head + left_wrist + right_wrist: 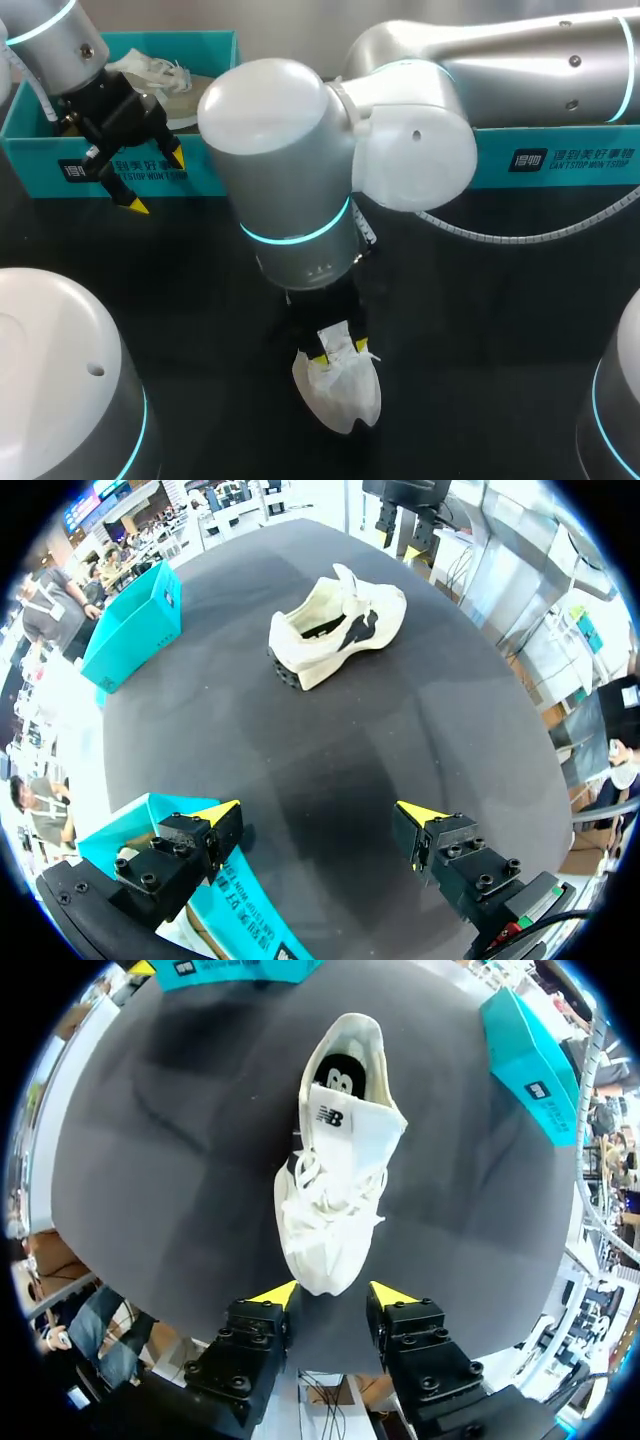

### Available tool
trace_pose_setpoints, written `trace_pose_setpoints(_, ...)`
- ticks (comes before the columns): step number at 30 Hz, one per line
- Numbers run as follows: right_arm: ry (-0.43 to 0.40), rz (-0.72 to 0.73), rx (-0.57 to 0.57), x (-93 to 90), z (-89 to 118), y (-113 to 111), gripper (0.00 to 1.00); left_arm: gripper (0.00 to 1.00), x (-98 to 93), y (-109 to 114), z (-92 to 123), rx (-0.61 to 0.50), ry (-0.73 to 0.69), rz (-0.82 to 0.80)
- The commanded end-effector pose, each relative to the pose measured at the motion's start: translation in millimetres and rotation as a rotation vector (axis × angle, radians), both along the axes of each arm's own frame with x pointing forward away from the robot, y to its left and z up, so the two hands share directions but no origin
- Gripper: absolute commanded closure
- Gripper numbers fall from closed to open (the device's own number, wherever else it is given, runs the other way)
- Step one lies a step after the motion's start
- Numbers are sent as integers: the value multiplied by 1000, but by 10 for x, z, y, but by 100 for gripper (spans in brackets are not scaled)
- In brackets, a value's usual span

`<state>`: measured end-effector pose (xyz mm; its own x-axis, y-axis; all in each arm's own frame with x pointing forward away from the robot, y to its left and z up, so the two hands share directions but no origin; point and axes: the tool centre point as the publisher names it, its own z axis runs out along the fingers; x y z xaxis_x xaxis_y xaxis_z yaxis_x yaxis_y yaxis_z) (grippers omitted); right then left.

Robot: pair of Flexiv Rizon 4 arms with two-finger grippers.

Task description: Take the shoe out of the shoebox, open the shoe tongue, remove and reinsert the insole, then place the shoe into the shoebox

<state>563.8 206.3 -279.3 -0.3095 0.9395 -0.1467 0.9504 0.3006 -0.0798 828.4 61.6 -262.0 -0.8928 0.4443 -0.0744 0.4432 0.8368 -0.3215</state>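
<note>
A white shoe [345,395] lies on the black table, with its toe towards me. In the right wrist view its tongue [345,1125] comes up from under the laces, and the dark insole [345,1075] shows in the opening. The right fingers are above the shoe, at its laces. My right gripper [340,352] hangs straight over the shoe. My left gripper [155,182] stands wide open and empty at the front wall of the teal shoebox [120,165]. Far ahead of it lies the shoe [335,625].
Something white [150,72], perhaps a second shoe, lies in the shoebox. A second teal box part [560,160] stands at the back right behind my right arm. The shoebox rim [150,815] sits just under one left finger.
</note>
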Motion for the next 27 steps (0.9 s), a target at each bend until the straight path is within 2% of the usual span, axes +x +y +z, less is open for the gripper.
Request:
trace_pose_setpoints(1, 8, 19, 3, 142, -43, -14, 59, 0, 3, 4, 1, 2, 0, -1)
trace_pose_setpoints(9, 10, 53, -7, 406, -100, 26, 64, 0, 3, 4, 1, 2, 0, -1)
trace_pose_setpoints(18, 9, 54, 35, 756, -340, -23, 69, 0, 3, 4, 1, 2, 0, -1)
trace_pose_setpoints(22, 33, 52, 56, 969, -542, -72, 71, 0, 3, 4, 1, 2, 0, -1)
trace_pose_setpoints(27, 41, 52, 69, 1074, -625, -101, 73, 0, 3, 4, 1, 2, 0, -1)
